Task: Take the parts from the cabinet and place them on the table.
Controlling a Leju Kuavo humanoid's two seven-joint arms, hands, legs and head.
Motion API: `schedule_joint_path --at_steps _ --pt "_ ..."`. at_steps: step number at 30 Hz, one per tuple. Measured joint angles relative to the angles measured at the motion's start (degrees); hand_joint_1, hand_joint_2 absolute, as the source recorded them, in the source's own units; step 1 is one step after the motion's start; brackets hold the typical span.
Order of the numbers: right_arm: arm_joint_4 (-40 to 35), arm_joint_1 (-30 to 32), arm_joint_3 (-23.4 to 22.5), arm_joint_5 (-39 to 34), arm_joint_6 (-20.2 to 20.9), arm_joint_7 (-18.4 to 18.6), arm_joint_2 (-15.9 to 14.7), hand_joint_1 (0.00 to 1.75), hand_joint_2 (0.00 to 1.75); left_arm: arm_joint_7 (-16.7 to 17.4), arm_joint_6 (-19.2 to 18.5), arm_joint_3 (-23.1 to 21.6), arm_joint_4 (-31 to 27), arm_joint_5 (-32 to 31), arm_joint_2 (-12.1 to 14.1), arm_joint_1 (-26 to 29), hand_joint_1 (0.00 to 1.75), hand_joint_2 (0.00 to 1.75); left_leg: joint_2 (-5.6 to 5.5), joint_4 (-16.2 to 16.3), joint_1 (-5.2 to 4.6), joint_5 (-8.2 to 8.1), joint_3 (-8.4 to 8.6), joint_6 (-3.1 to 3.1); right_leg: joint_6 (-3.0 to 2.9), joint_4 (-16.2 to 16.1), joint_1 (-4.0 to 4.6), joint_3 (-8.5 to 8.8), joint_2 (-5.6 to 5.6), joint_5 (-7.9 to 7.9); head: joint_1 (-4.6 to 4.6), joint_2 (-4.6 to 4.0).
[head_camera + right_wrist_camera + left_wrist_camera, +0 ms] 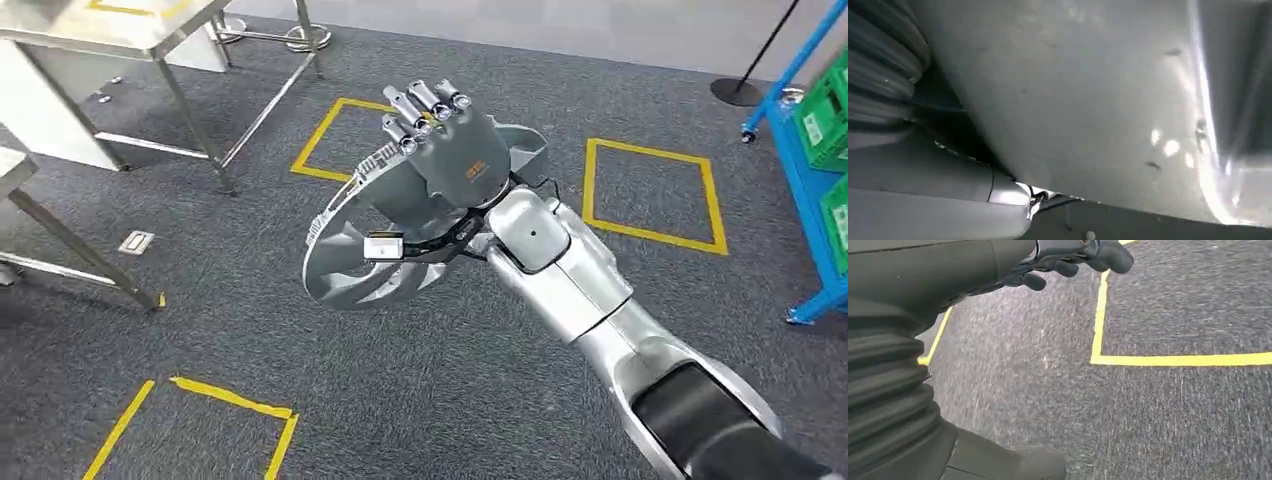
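Fig., L to R. Steel table (120,25) at far upper L, legs on grey carpet (450,400); a second table edge (15,170) just below it. Yellow tape squares (650,190) mark the floor. Centre: right hand (445,140) grasps a silver fan-like part (380,250), a round disc w/ curved blades and a ribbed rim, carried in mid-air over the carpet, well apart from the table. Fingers curl over the far edge; palm hides the contact, so grip depth can't be judged. Far R: blue cabinet frame (800,170) w/ green bins (825,110).

Left hand (1073,260), wrist view: fingers loosely extended, nothing in them, hanging over carpet and tape.

Risks (judgement): part is broad and held near one edge, so it may tilt or slip while walking; a drop would hit the floor. Protruding rim may clip the table leg or top on approach if carried too low.

Writing: small orange mark on the back of the right hand, too small to read; white tag (383,246) on the wrist cable, illegible. Bin labels unreadable.
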Motion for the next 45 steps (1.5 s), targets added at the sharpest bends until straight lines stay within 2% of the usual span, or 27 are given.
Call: schedule_joint_path --at_steps 2,3,5,6,7,10,13,15,16,17,19,20,21,23,25,26,28,30,32,33,35,36,37,41,42,43,45 --pt "0.3 0.0 0.2 0.1 0.0 0.1 0.0 1.75 1.75 -0.2 0.0 0.0 0.0 0.4 0.0 0.2 0.0 1.75 0.24 0.7 0.18 0.95 -0.12 -0.2 0.06 0.0 0.0 0.02 -1.61 -0.11 -0.02 0.0" --pt "0.4 0.0 0.2 0.0 0.0 0.2 0.0 1.75 1.75 -0.2 0.0 0.0 0.0 0.4 0.0 0.2 0.0 1.75 0.59 -3.1 0.32 3.1 2.01 -0.32 0.2 0.1 -0.01 0.02 -2.48 -0.2 -0.02 0.0" --pt "0.5 -0.1 0.2 -0.2 0.0 0.5 0.0 1.75 1.75 -0.2 0.2 0.0 0.0 0.3 0.0 0.1 0.0 1.75 3.87 -13.5 0.33 7.2 7.96 -0.28 0.78 0.7 0.0 0.11 -3.87 -0.67 -0.04 0.0" --pt "0.5 -0.1 0.1 -0.2 0.0 0.6 0.0 1.75 1.75 -0.2 0.2 0.0 0.0 0.2 -0.1 0.0 0.0 1.75 5.73 -15.1 -0.29 6.34 9.11 0.26 1.27 1.0 0.55 -0.01 -4.3 -1.03 -0.11 0.0" --pt "0.7 -0.2 -0.1 -0.1 0.0 0.7 -0.2 1.75 1.75 -0.2 0.2 0.0 0.0 0.1 -0.1 0.0 0.0 1.75 4.69 -15.2 0.0 6.85 8.75 1.2 1.49 1.1 0.68 0.09 -4.9 -1.1 0.37 0.0" --pt "1.0 -0.3 -0.2 0.0 0.0 1.0 -0.3 1.75 1.75 0.1 0.2 0.0 0.0 0.0 -0.1 0.2 0.0 1.75 2.57 -15.3 -0.23 6.92 8.52 2.38 2.48 0.7 0.55 0.76 -6.79 -1.2 0.5 0.0" --pt "1.1 -0.3 -0.3 0.0 -0.1 1.3 -0.6 1.75 1.75 0.2 0.4 0.0 0.0 0.1 -0.1 0.0 0.0 1.75 0.7 -15.5 0.24 7.24 8.74 3.34 3.25 7.0 -0.21 -1.91 0.38 -5.3 0.77 0.0" --pt "1.4 -0.1 -0.3 0.0 0.0 1.5 -1.3 1.75 1.75 0.2 0.4 0.0 0.0 0.1 -0.2 -0.1 0.0 1.75 -1.09 -15.5 0.13 7.31 8.68 3.48 3.37 16.4 -0.09 -6.63 1.47 -8.79 0.83 0.0" --pt "1.6 0.1 -0.3 0.0 0.0 1.5 -1.4 1.75 1.75 0.2 0.4 0.0 0.0 0.1 -0.2 0.0 0.0 1.75 -1.95 -15.5 0.08 7.34 8.67 3.51 3.28 18.9 -0.02 -8.16 1.52 -9.05 0.85 0.0" --pt "1.7 0.2 -0.3 0.0 0.0 1.5 -1.5 1.75 1.75 0.2 0.4 0.0 0.0 0.1 -0.2 0.2 0.0 1.75 -2.9 -15.5 0.06 7.37 8.68 3.53 3.04 18.3 0.06 -8.34 1.6 -7.78 0.87 0.0" --pt "1.8 0.2 -0.3 0.0 0.0 1.5 -1.6 1.75 1.75 0.2 0.4 0.0 0.0 0.3 -0.2 0.1 0.0 1.75 -4.69 -15.4 0.05 7.47 8.69 3.38 2.39 10.0 0.11 -4.83 2.29 -2.69 0.9 0.0" --pt "1.8 0.2 -0.3 0.0 0.0 1.5 -1.6 1.75 1.75 0.2 0.4 0.0 0.0 0.3 -0.3 0.1 0.0 1.75 -5.44 -15.3 0.05 7.53 8.7 3.28 2.02 4.6 0.1 -2.24 3.88 -0.24 0.9 0.0" --pt "1.8 0.1 -0.3 0.0 0.0 1.6 -1.7 1.75 1.75 0.3 0.4 0.0 0.0 0.3 -0.4 0.0 0.0 1.75 -5.94 -15.3 0.22 7.64 8.54 3.04 1.71 1.2 -0.01 -0.73 7.08 -0.46 0.83 0.0" --pt "1.6 0.3 -0.3 0.0 0.0 1.9 -1.8 1.75 1.75 0.4 0.3 0.0 0.0 -0.1 -0.4 -0.2 0.0 1.75 -7.41 -15.6 0.36 7.95 8.08 2.15 1.91 0.8 0.46 -0.72 5.62 -0.23 0.88 0.0" --pt "1.5 0.5 -0.1 0.0 0.0 2.5 -1.8 1.75 1.75 0.4 0.3 0.0 0.0 -0.2 -0.4 0.0 0.0 1.75 -8.71 -16.2 0.6 8.31 7.9 1.28 1.25 0.6 0.69 -0.21 4.34 -0.13 0.96 0.0" --pt "1.4 0.5 -0.1 0.0 0.0 3.0 -1.8 1.75 1.75 0.5 0.3 0.0 0.0 -0.1 -0.3 0.1 0.0 1.75 -8.38 -16.0 0.42 8.21 7.65 1.04 0.73 -0.3 -0.02 0.0 3.21 0.38 0.96 0.0" --pt "1.0 0.6 0.1 0.1 -0.1 3.4 -1.8 1.75 1.75 0.5 0.5 0.0 0.0 -0.1 -0.3 0.0 0.0 1.75 -1.62 -11.3 -0.1 4.9 5.61 0.69 0.11 -0.6 0.16 0.27 2.1 0.59 0.37 0.0" --pt "1.0 1.0 0.1 0.1 -0.1 3.7 -2.1 1.75 1.75 0.5 0.5 0.0 0.0 -0.1 -0.2 -0.2 0.0 1.75 0.07 -2.2 0.09 0.74 1.39 0.27 -0.08 -0.6 0.28 0.29 0.33 0.42 0.39 0.0" --pt "1.0 1.7 0.3 0.1 0.0 3.8 -2.1 1.75 1.75 0.9 0.5 0.0 0.0 -0.1 -0.1 -0.1 0.0 1.75 0.25 1.2 0.18 0.29 -0.19 -0.07 -0.07 -0.5 0.26 0.32 -1.25 0.27 0.35 0.0" --pt "1.0 2.0 0.4 0.1 0.0 3.8 -2.2 1.75 1.75 1.2 0.5 0.0 0.0 -0.2 0.0 0.0 0.0 1.75 0.43 -1.1 0.26 1.96 1.09 -0.16 0.05 -0.5 0.24 0.37 -2.0 0.16 0.35 0.0" --pt "0.9 2.0 0.4 0.1 0.0 3.9 -2.2 1.75 1.75 1.4 0.6 0.0 0.0 -0.3 0.1 0.0 0.0 1.75 2.43 -11.9 0.24 6.81 7.04 -0.08 0.53 0.0 0.17 0.49 -3.49 -0.29 0.35 0.0" --pt "0.7 2.0 0.4 0.1 0.0 4.0 -2.2 1.75 1.75 1.4 0.6 0.0 0.0 -0.4 0.2 -0.1 0.0 1.75 5.56 -15.7 -0.09 6.65 8.69 0.26 0.91 0.3 0.34 0.58 -4.04 -0.62 0.35 0.0" --pt "0.7 2.0 0.4 0.1 0.0 4.0 -2.3 1.75 1.75 1.4 0.6 0.0 0.0 -0.4 0.2 -0.1 0.0 1.75 6.02 -15.6 -0.16 6.94 9.06 1.13 1.24 0.6 0.86 0.5 -4.43 -0.89 0.46 0.0" --pt "0.4 2.0 0.4 0.1 -0.1 4.5 -2.4 1.75 1.75 2.3 0.7 0.0 0.0 -0.5 0.2 0.0 0.0 1.75 2.58 -15.6 -0.03 7.24 8.92 2.9 2.56 0.4 0.55 1.26 -6.19 -1.33 0.5 0.0" --pt "0.3 2.0 0.4 0.1 -0.1 4.7 -2.5 1.75 1.75 2.5 0.7 0.0 0.0 -0.5 0.2 0.1 0.0 1.75 1.88 -15.7 0.15 7.38 8.89 3.15 2.97 1.5 0.22 0.87 -2.5 -2.28 0.66 0.0" --pt "0.1 2.0 0.4 0.1 -0.1 5.0 -2.6 1.75 1.75 2.6 0.6 0.0 0.0 -0.5 0.2 -0.1 0.0 1.75 1.23 -15.7 0.2 7.49 8.81 3.42 3.06 4.3 -0.09 -0.26 -0.17 -4.13 0.68 0.0" --pt "0.1 2.2 0.4 0.1 -0.1 5.0 -3.2 1.75 1.75 2.8 0.5 0.0 0.0 -0.6 0.2 -0.3 0.0 1.75 -0.47 -15.7 0.16 7.62 8.64 3.78 3.33 13.7 -0.03 -4.67 1.38 -8.44 0.79 0.0"
